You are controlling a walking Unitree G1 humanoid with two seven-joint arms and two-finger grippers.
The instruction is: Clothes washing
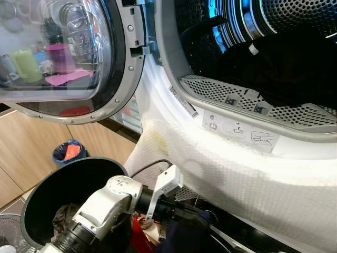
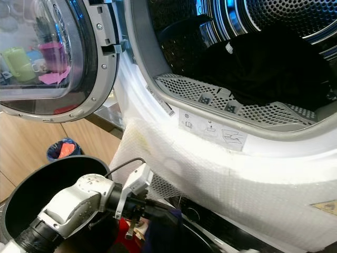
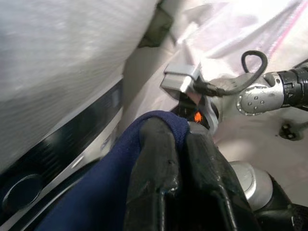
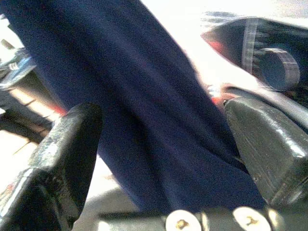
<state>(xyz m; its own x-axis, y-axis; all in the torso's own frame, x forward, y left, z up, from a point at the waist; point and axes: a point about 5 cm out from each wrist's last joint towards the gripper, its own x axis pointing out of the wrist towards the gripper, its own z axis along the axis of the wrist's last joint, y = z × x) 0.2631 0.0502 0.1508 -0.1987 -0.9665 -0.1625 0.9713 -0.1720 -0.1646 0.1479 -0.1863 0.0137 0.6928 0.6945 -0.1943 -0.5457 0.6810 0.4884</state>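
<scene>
Navy cloth (image 3: 159,126), seemingly bunched, pincer-gripped

No legible words, brands or numbers anywhere. Washing machine (image 1: 247,174) has a white pictogram label (image 1: 241,132) on the front just under the drum opening, symbols only, too small to read; a narrow barcode-style sticker (image 1: 184,103) on the door-opening rim, print unreadable. A yellow triangular warning sticker (image 2: 324,207) sits on the white front lower down toward the right, symbol can't be made out.
</scene>
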